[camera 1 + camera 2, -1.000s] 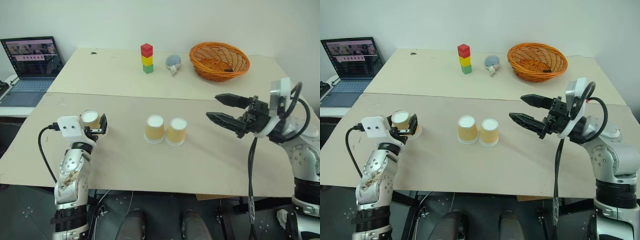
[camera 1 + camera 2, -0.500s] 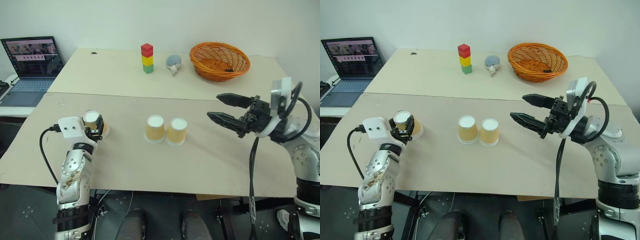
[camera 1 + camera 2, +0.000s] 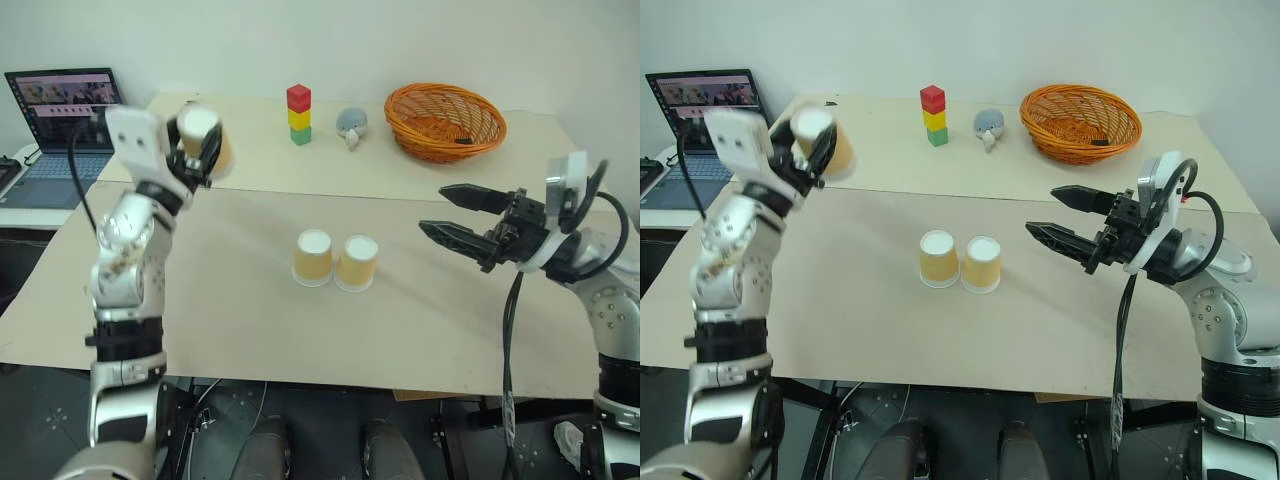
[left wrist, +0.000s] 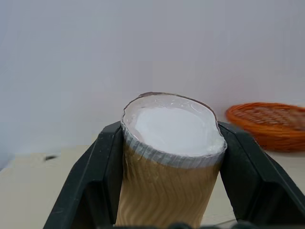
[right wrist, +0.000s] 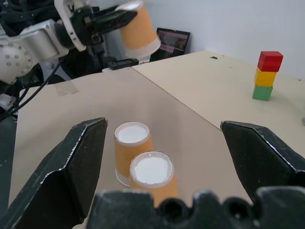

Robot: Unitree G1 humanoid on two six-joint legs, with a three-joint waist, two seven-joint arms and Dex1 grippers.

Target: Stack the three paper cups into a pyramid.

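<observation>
Two tables abut along a seam: a near table [image 3: 250,330] and a far table [image 3: 420,170] behind it. On the near table, two paper cups [image 3: 335,260] stand upside down, side by side and touching, near the middle; bare board lies open around them toward the near edge and toward both side edges.

The left gripper [image 3: 205,150] is raised well above the near table's left part, clenched on the third paper cup [image 3: 205,140] — the black fingers [image 4: 102,176] press its corrugated tan sides, its white base toward the wrist camera. This cup hangs in the air, tilted, well apart from the standing pair.

The right gripper [image 3: 455,215] hovers over the near table's right part with its two fingers spread wide and nothing between them, pointing toward the pair but well apart from it.

On the far table: a block tower [image 3: 298,114], red over yellow over green, a small grey toy [image 3: 350,125], and an orange wicker basket [image 3: 445,120] holding a small dark item too small to identify. A laptop [image 3: 65,125] sits open beyond the left edge.
</observation>
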